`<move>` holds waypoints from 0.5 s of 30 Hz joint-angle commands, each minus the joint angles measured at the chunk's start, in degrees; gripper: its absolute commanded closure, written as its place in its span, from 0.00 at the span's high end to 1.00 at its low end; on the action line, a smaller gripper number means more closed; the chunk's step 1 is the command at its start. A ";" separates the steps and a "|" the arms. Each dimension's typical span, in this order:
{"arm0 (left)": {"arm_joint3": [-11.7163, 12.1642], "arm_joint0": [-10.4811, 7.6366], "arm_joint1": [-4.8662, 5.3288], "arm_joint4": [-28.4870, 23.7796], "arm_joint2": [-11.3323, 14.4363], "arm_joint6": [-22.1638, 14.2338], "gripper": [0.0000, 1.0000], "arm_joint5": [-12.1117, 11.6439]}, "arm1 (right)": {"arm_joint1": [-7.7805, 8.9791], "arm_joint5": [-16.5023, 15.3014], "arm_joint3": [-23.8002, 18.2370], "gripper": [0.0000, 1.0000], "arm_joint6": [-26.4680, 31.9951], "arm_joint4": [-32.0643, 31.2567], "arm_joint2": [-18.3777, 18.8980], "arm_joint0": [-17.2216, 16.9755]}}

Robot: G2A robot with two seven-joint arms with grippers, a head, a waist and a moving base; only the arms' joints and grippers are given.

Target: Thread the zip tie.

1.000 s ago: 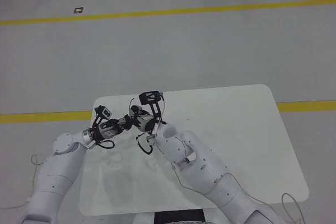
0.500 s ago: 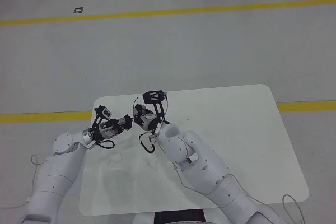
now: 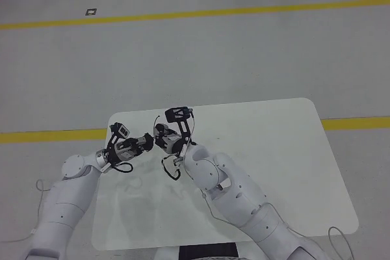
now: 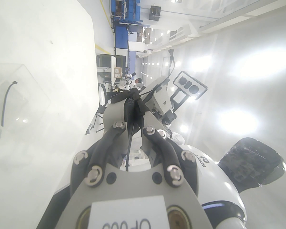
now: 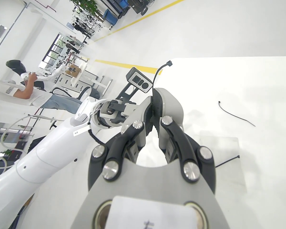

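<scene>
The zip tie (image 5: 156, 73) was held above the counter (image 3: 279, 162) at ten o'clock, clamped between both the left fingers (image 4: 114, 113) and the right fingers (image 5: 169, 103), its head seen bare, so threading was judged unfinished.

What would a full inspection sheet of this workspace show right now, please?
Surface: white table, rounded corners.
Job's things: black tie held above the table's corner, head poking past the right claw.
Clutter: spare tie loose on the table; another in a clear tray.
Grippers: right claw shut on the tie; left claw shut on a thin black strap, seemingly the same tie; tips nearly meet.
Cables: black cable looped at each wrist.
Surroundings: yellow floor lines; blue shelving far behind.
</scene>
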 commanded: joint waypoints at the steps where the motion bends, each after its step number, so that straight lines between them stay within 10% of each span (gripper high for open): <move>1: 0.00 0.00 0.00 0.00 0.00 0.00 0.00 0.00 | 0.00 -0.09 0.15 0.00 0.21 -0.04 -0.16 0.11; 15: 0.00 0.00 0.00 0.00 0.00 0.00 0.00 0.00 | 0.15 1.56 0.72 0.00 1.45 -2.10 -0.69 0.48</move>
